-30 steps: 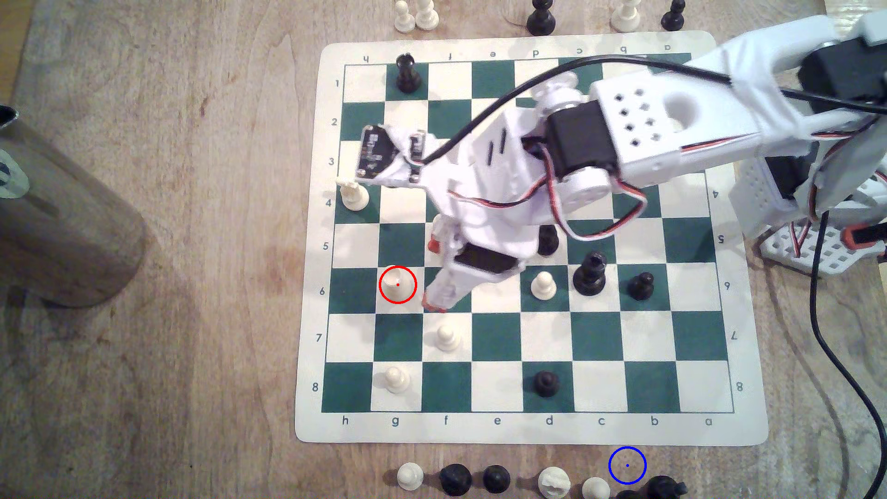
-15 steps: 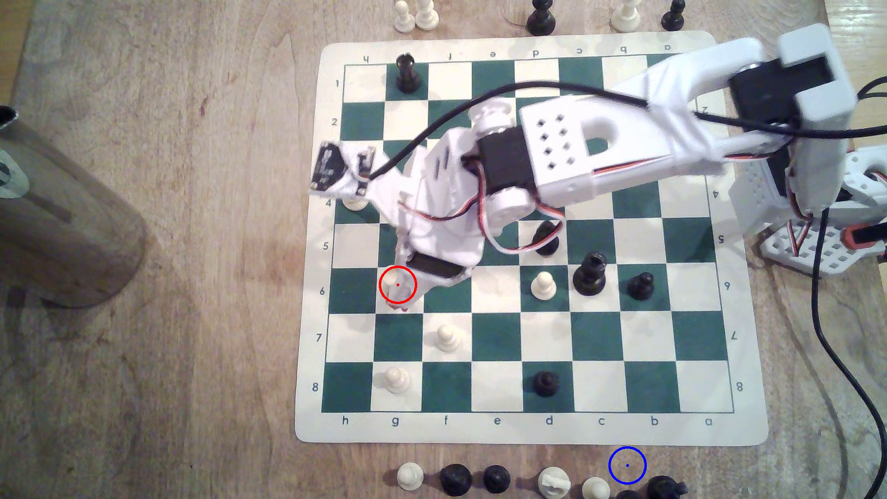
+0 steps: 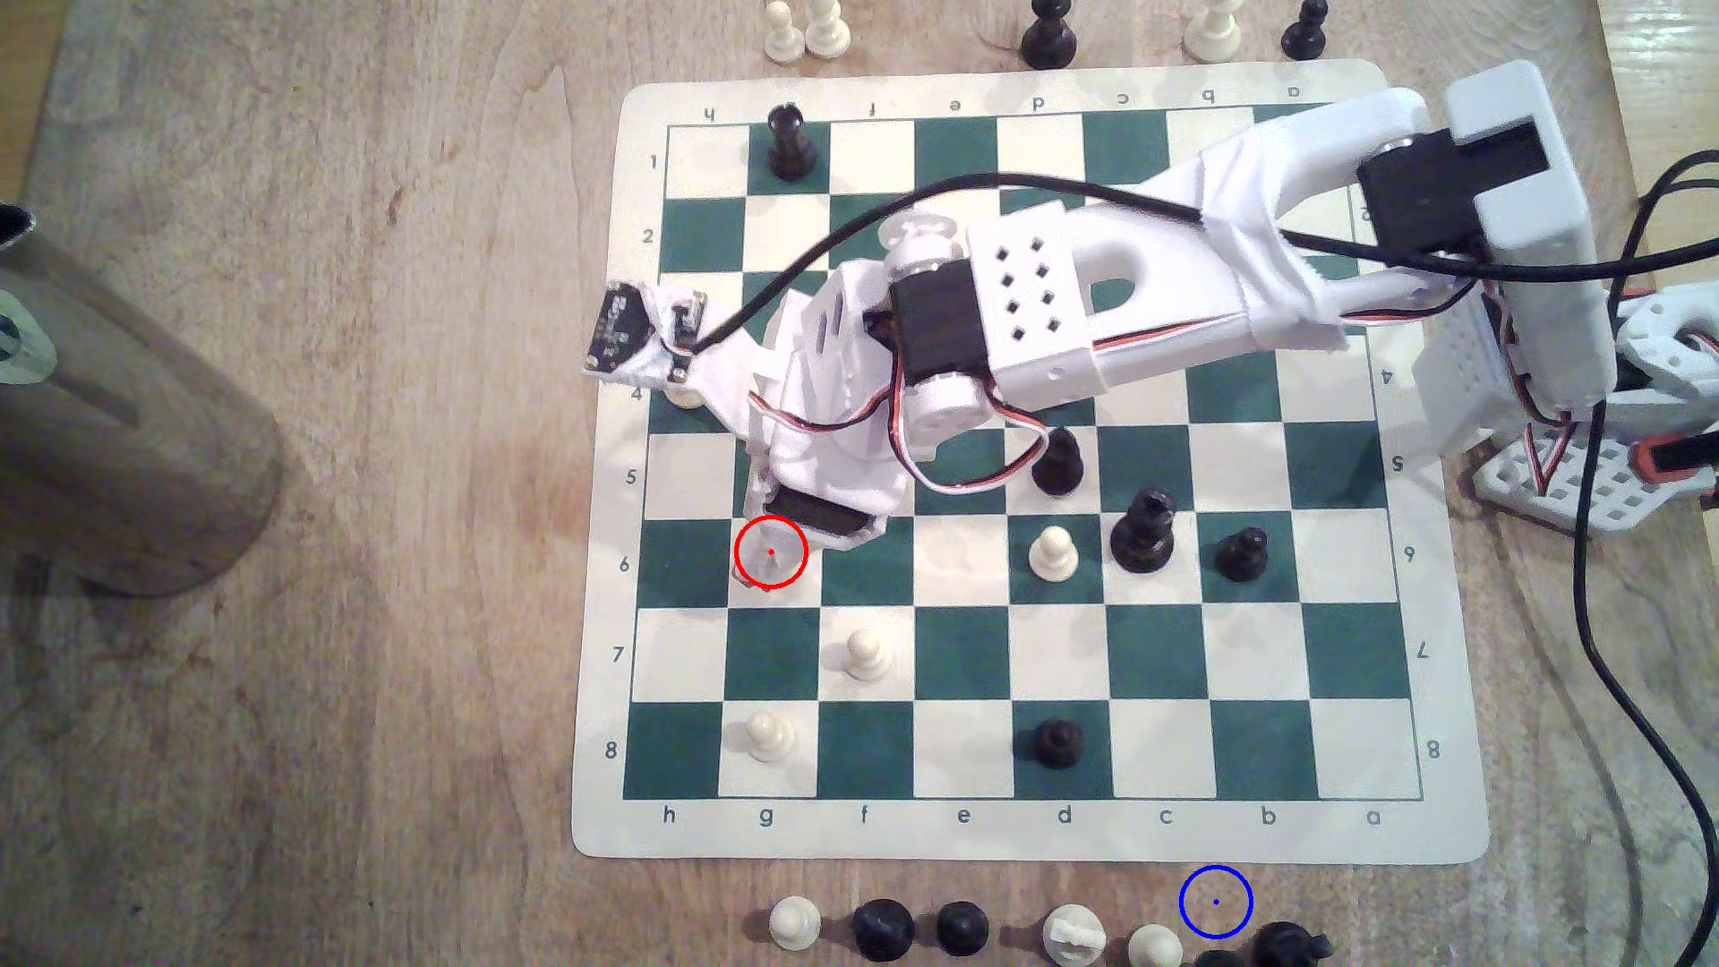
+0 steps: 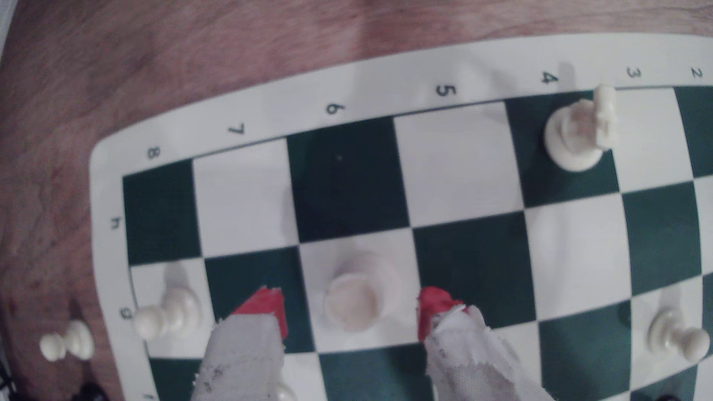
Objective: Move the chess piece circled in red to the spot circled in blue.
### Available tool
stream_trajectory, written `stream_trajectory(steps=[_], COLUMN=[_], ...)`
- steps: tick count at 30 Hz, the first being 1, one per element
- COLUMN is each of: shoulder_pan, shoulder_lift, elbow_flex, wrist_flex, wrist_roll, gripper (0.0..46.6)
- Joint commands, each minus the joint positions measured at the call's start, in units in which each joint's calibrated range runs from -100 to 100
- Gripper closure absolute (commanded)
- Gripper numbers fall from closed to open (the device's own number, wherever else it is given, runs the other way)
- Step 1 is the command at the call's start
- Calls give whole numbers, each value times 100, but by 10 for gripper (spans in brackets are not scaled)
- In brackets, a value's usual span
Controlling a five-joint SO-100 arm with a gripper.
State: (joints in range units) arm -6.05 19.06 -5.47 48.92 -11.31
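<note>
Arm stretched out across the chessboard [image 3: 595, 651], jaws spread wide on either side of the chess piece [image 4: 353, 304], which stands upright on a white square in the sixth row of the g file, near the board's edge on the exterior view's left. From the wrist view the gripper [image 4: 353, 308] has one red-tipped finger [image 4: 266, 308] on one side of the stubby cream body and the other on the opposite side, each with a clear gap to the piece, so nothing is gripped yet. In the exterior view the gripper [image 3: 777, 558] covers most of the red ring and the piece under it is hard to make out. The step in hand looks like the final lining-up before the grasp. The next move, I'd say, calls for lowering a little if the tips are not yet low enough, then closing squarely on the broad body so it doesn't tip or slide. After that comes a lift high enough to clear the pawn [image 3: 865, 651] one row over, and a carry to the spot [image 3: 1216, 901] on the bare worktop [image 3: 279, 744] just off the board's edge. That spot is tight: captured pieces [image 3: 1153, 944] stand close beside it, so the set-down needs care.
</note>
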Motion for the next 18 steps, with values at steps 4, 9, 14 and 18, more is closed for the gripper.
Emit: stream_trajectory(steps=[4,9,14,18], shoulder_pan=[-72,-103,-119,-134], shoulder_lift=[-56,-13,55,97], elbow_flex=[-550,-596,-596,-587], wrist_flex=[-200,-281,-290,-290], wrist_roll=[-63,-112,-112,-112], gripper=[283,284,287,291])
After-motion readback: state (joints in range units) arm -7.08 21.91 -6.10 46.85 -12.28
